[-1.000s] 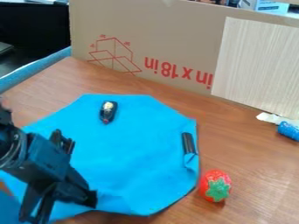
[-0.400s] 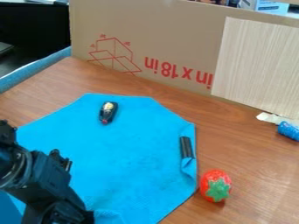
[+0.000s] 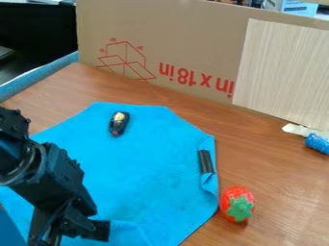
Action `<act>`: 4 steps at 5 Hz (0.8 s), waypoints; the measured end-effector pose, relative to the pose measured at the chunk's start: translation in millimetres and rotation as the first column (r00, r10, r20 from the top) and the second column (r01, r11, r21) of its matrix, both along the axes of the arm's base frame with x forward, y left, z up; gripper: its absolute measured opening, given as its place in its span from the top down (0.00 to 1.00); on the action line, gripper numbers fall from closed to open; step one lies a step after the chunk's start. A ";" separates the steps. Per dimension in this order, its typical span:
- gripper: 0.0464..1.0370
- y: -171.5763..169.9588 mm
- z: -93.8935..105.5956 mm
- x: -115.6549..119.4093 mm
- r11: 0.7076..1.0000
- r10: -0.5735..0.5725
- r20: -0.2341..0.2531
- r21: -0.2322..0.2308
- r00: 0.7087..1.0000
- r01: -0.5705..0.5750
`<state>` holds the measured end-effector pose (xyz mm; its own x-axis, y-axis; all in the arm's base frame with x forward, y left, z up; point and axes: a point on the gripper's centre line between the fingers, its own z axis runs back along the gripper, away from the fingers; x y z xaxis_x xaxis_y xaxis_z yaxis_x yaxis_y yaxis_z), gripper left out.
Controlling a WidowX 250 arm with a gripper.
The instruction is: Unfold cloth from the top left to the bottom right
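And the black two-finger tool [image 3: 67, 235] is released, its fingers parted low over the near part of the blue cloth [image 3: 147, 168], which spreads beneath and beyond it. A fingertip could snag the ruck just beside it and rumple the cloth; a hard tug might drag the small black toy [image 3: 119, 124] beyond the tool.
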<state>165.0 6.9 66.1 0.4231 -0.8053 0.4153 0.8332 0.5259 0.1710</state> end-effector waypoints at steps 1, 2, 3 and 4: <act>0.28 -4.7 9.6 -6.1 0.999 -0.047 -0.006 0.000 0.999 0.047; 0.05 -4.6 24.4 -6.1 0.997 -0.077 0.015 -0.005 0.997 0.077; 0.04 7.9 47.5 4.3 0.997 -0.042 0.095 0.064 0.995 0.036; 0.04 53.1 71.2 38.3 0.985 0.135 0.059 0.099 0.989 -0.141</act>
